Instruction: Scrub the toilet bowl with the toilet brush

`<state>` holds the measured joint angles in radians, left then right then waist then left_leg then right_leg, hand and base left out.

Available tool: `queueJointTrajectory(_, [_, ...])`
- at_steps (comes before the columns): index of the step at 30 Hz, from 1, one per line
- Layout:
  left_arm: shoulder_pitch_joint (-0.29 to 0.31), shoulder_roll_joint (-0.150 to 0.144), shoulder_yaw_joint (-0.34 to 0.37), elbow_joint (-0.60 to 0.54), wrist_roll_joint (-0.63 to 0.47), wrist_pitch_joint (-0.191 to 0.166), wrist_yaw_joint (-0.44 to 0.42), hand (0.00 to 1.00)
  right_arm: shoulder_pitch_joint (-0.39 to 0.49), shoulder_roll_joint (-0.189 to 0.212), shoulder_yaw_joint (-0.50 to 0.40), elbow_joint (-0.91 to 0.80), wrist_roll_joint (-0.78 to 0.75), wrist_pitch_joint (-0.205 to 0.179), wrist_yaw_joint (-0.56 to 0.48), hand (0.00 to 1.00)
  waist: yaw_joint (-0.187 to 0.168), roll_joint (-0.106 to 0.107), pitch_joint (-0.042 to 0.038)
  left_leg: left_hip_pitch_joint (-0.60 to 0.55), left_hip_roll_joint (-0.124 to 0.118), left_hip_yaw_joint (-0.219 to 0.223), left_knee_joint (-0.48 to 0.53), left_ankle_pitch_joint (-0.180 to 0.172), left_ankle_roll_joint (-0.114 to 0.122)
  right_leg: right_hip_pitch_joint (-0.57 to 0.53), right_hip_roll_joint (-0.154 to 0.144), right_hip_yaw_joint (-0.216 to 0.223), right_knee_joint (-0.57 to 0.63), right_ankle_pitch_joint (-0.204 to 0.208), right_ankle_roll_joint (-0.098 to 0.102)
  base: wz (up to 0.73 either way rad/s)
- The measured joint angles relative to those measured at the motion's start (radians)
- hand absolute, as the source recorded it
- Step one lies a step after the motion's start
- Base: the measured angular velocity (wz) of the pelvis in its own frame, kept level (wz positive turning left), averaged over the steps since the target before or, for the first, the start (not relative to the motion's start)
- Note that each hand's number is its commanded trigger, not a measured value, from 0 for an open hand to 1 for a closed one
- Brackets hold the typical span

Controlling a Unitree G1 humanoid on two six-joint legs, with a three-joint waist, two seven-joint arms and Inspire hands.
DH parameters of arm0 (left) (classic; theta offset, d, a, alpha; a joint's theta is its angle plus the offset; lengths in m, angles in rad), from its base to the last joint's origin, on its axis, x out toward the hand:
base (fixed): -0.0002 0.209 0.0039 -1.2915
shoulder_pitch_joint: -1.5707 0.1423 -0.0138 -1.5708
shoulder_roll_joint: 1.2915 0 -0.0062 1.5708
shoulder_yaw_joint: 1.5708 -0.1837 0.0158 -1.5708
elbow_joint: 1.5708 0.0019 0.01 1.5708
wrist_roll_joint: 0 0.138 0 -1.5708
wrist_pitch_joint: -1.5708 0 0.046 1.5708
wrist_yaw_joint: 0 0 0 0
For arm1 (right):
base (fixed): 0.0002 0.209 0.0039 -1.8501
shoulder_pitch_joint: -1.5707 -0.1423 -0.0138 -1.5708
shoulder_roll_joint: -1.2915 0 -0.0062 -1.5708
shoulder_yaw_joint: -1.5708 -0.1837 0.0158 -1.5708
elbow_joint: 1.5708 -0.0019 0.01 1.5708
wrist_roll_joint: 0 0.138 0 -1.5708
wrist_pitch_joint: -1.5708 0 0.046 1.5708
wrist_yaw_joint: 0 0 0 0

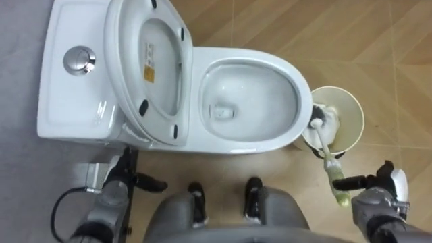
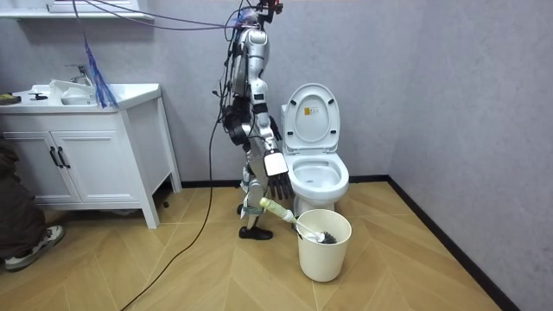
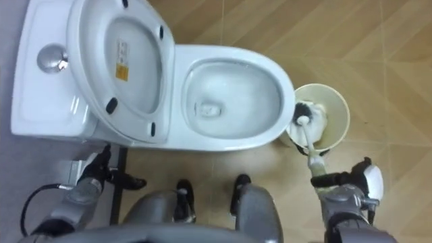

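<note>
The white toilet (image 1: 250, 138) lies in front of me, its seat and lid (image 1: 152, 67) raised against the tank (image 1: 64, 101) on my left and the bowl (image 1: 250, 101) open. To my right, a cream bucket (image 1: 352, 115) touches the toilet's front. The toilet brush (image 1: 322, 120) rests head-down in it, its pale green handle (image 1: 335, 179) leaning out toward me. My right hand (image 1: 379, 192) hangs open beside the handle's end, fingers (image 1: 352, 182) pointing at it but not around it. In the room view the right hand (image 2: 277, 166) hangs above the handle (image 2: 278, 208). My left hand (image 1: 116, 190) is open, low on the left.
I stand side-on to the toilet, on a wood floor near a grey wall. A white vanity cabinet (image 2: 86, 147) with a sink stands at the room view's left. A person's leg and shoe (image 2: 26, 235) show at that edge.
</note>
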<state>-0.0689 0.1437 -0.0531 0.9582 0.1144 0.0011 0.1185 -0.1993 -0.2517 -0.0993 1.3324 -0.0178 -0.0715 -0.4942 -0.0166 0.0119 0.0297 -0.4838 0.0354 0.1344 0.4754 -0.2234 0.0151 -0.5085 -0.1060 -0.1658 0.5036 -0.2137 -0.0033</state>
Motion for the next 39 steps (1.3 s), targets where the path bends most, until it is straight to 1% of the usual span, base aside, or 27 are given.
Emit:
queueJointTrajectory(1, [-0.007,-0.001,-0.013,-0.022,-0.031,0.000,0.009,0.00,-0.022,-0.011,0.001,0.002,0.033,0.005,-0.004,0.00,0.003,-0.003,0.0037,-0.037,-0.003,0.001,0.024,-0.003,0.005,-0.040,-0.008,0.003,0.031,-0.006,0.001,0.09])
queueJointTrajectory(2, [-0.009,-0.001,-0.032,-0.056,-0.063,0.001,0.013,0.00,-0.041,-0.027,0.004,0.003,0.058,0.009,-0.006,0.00,0.002,-0.003,0.0055,-0.074,-0.011,-0.001,0.037,-0.003,0.010,-0.081,-0.019,0.006,0.061,-0.011,0.002,0.14])
queueJointTrajectory(3, [-0.009,0.000,-0.049,-0.088,-0.093,0.001,0.024,0.00,-0.054,-0.043,0.015,0.008,0.071,0.011,-0.007,0.00,0.001,-0.004,0.0070,-0.109,-0.014,-0.001,0.049,0.001,0.016,-0.120,-0.031,0.002,0.086,-0.013,0.003,0.19])
queueJointTrajectory(5, [-0.010,0.002,-0.074,-0.128,-0.146,0.001,0.030,0.00,-0.072,-0.065,0.041,0.007,0.096,0.025,-0.006,0.00,0.003,-0.004,0.0073,-0.157,-0.014,-0.001,0.077,0.002,0.021,-0.166,-0.042,0.000,0.117,-0.015,0.003,0.15])
queueJointTrajectory(6, [-0.010,0.003,-0.081,-0.139,-0.160,0.001,0.030,0.00,-0.075,-0.069,0.048,0.008,0.101,0.030,-0.006,0.00,0.003,-0.004,0.0076,-0.172,-0.015,-0.001,0.086,0.001,0.022,-0.180,-0.045,-0.001,0.127,-0.016,0.002,0.11])
queueJointTrajectory(8, [-0.015,0.005,-0.102,-0.179,-0.194,0.001,0.029,0.00,-0.085,-0.086,0.079,0.004,0.110,0.042,-0.002,0.00,0.009,-0.003,0.0087,-0.238,-0.013,-0.006,0.131,-0.003,0.028,-0.235,-0.050,-0.007,0.161,-0.020,0.000,0.12])
queueJointTrajectory(11, [-0.035,0.013,-0.130,-0.215,-0.201,-0.002,0.030,0.00,-0.092,-0.109,0.080,-0.004,0.112,0.052,0.013,0.00,0.024,0.001,0.0112,-0.328,-0.011,-0.018,0.186,-0.007,0.032,-0.314,-0.054,-0.016,0.204,-0.022,-0.004,0.11])
queueJointTrajectory(13, [-0.058,0.014,-0.135,-0.214,-0.201,-0.002,0.026,0.00,-0.096,-0.114,0.083,-0.020,0.114,0.052,0.017,0.00,0.026,0.001,0.0121,-0.375,-0.014,-0.023,0.221,-0.012,0.034,-0.358,-0.065,-0.020,0.245,-0.030,-0.008,0.12])
queueJointTrajectory(15, [-0.082,0.015,-0.152,-0.214,-0.211,-0.002,0.027,0.00,-0.107,-0.118,0.105,-0.031,0.117,0.059,0.018,0.00,0.033,0.002,0.0123,-0.426,-0.012,-0.025,0.280,-0.033,0.034,-0.409,-0.069,-0.014,0.298,-0.048,-0.012,0.02])
queueJointTrajectory(16, [-0.090,0.014,-0.160,-0.215,-0.231,-0.003,0.026,0.00,-0.115,-0.123,0.120,-0.033,0.117,0.062,0.021,0.00,0.038,0.006,0.0148,-0.459,-0.012,-0.029,0.324,-0.048,0.034,-0.440,-0.074,-0.013,0.339,-0.063,-0.015,0.05])
queueJointTrajectory(18, [-0.112,0.014,-0.178,-0.217,-0.242,-0.005,0.026,0.00,-0.116,-0.133,0.141,-0.046,0.117,0.066,0.034,0.00,0.048,0.015,0.0182,-0.515,-0.013,-0.030,0.388,-0.066,0.037,-0.494,-0.091,-0.012,0.412,-0.092,-0.017,0.15])
queueJointTrajectory(20, [-0.119,0.020,-0.192,-0.224,-0.243,-0.009,0.026,0.00,-0.124,-0.134,0.156,-0.046,0.124,0.067,0.043,0.00,0.052,0.018,0.0181,-0.546,-0.013,-0.030,0.422,-0.076,0.037,-0.527,-0.099,-0.011,0.449,-0.105,-0.022,0.07])
queueJointTrajectory(21, [-0.118,0.025,-0.205,-0.239,-0.242,-0.009,0.027,0.00,-0.132,-0.135,0.172,-0.047,0.141,0.067,0.051,0.00,0.055,0.019,0.0180,-0.565,-0.011,-0.027,0.443,-0.081,0.037,-0.549,-0.100,-0.001,0.472,-0.110,-0.023,0.00])
queueJointTrajectory(22, [-0.118,0.026,-0.211,-0.246,-0.243,-0.009,0.027,0.00,-0.136,-0.137,0.183,-0.046,0.153,0.068,0.053,0.00,0.057,0.020,0.0175,-0.575,-0.011,-0.028,0.454,-0.084,0.037,-0.560,-0.100,-0.001,0.483,-0.114,-0.024,0.00])
queueJointTrajectory(23, [-0.117,0.026,-0.227,-0.256,-0.243,-0.009,0.029,0.00,-0.142,-0.143,0.200,-0.048,0.176,0.072,0.061,0.00,0.060,0.026,0.0176,-0.594,-0.011,-0.028,0.475,-0.091,0.038,-0.580,-0.103,0.001,0.506,-0.121,-0.025,0.00])
queueJointTrajectory(24, [-0.115,0.025,-0.228,-0.262,-0.243,-0.009,0.030,0.00,-0.143,-0.145,0.203,-0.049,0.186,0.073,0.063,0.00,0.062,0.030,0.0161,-0.606,-0.011,-0.028,0.487,-0.094,0.038,-0.591,-0.104,0.002,0.518,-0.124,-0.026,0.04])
queueJointTrajectory(26, [-0.119,0.028,-0.245,-0.291,-0.243,-0.009,0.029,0.00,-0.147,-0.150,0.216,-0.048,0.219,0.074,0.075,0.00,0.076,0.035,0.0174,-0.648,-0.012,-0.028,0.531,-0.107,0.037,-0.637,-0.122,0.001,0.569,-0.142,-0.038,0.07])
queueJointTrajectory(27, [-0.124,0.027,-0.248,-0.293,-0.244,-0.009,0.028,0.00,-0.150,-0.149,0.219,-0.049,0.231,0.074,0.086,0.00,0.081,0.037,0.0176,-0.665,-0.013,-0.028,0.547,-0.110,0.036,-0.657,-0.124,0.005,0.590,-0.147,-0.040,0.08])
queueJointTrajectory(28, [-0.126,0.027,-0.249,-0.293,-0.244,-0.009,0.028,0.00,-0.153,-0.149,0.225,-0.049,0.237,0.074,0.091,0.00,0.081,0.038,0.0170,-0.673,-0.013,-0.027,0.555,-0.112,0.035,-0.667,-0.125,0.008,0.600,-0.151,-0.041,0.07])
queueJointTrajectory(30, [-0.122,0.031,-0.262,-0.294,-0.281,-0.009,0.030,0.00,-0.158,-0.151,0.248,-0.049,0.266,0.073,0.095,0.00,0.081,0.040,0.0169,-0.698,-0.015,-0.025,0.585,-0.121,0.031,-0.698,-0.133,0.018,0.638,-0.166,-0.047,0.07])
queueJointTrajectory(33, [-0.118,0.032,-0.278,-0.297,-0.312,-0.009,0.029,0.00,-0.159,-0.155,0.275,-0.049,0.291,0.074,0.096,0.00,0.080,0.043,0.0168,-0.718,-0.015,-0.024,0.610,-0.133,0.025,-0.719,-0.137,0.021,0.668,-0.180,-0.053,0.03])
queueJointTrajectory(35, [-0.118,0.032,-0.283,-0.299,-0.321,-0.009,0.029,0.00,-0.160,-0.155,0.276,-0.049,0.297,0.074,0.101,0.00,0.080,0.044,0.0168,-0.731,-0.014,-0.023,0.627,-0.140,0.018,-0.733,-0.137,0.022,0.685,-0.188,-0.059,0.00])
queueJointTrajectory(37, [-0.113,0.032,-0.284,-0.299,-0.322,-0.009,0.028,0.00,-0.159,-0.157,0.276,-0.050,0.299,0.073,0.105,0.00,0.078,0.044,0.0169,-0.733,-0.013,-0.024,0.637,-0.144,0.016,-0.735,-0.138,0.021,0.696,-0.195,-0.063,0.00])
queueJointTrajectory(39, [-0.114,0.033,-0.284,-0.301,-0.322,-0.009,0.027,0.00,-0.160,-0.161,0.276,-0.051,0.298,0.073,0.105,0.00,0.078,0.044,0.0168,-0.735,-0.012,-0.024,0.640,-0.148,0.011,-0.738,-0.137,0.023,0.702,-0.200,-0.064,0.00])
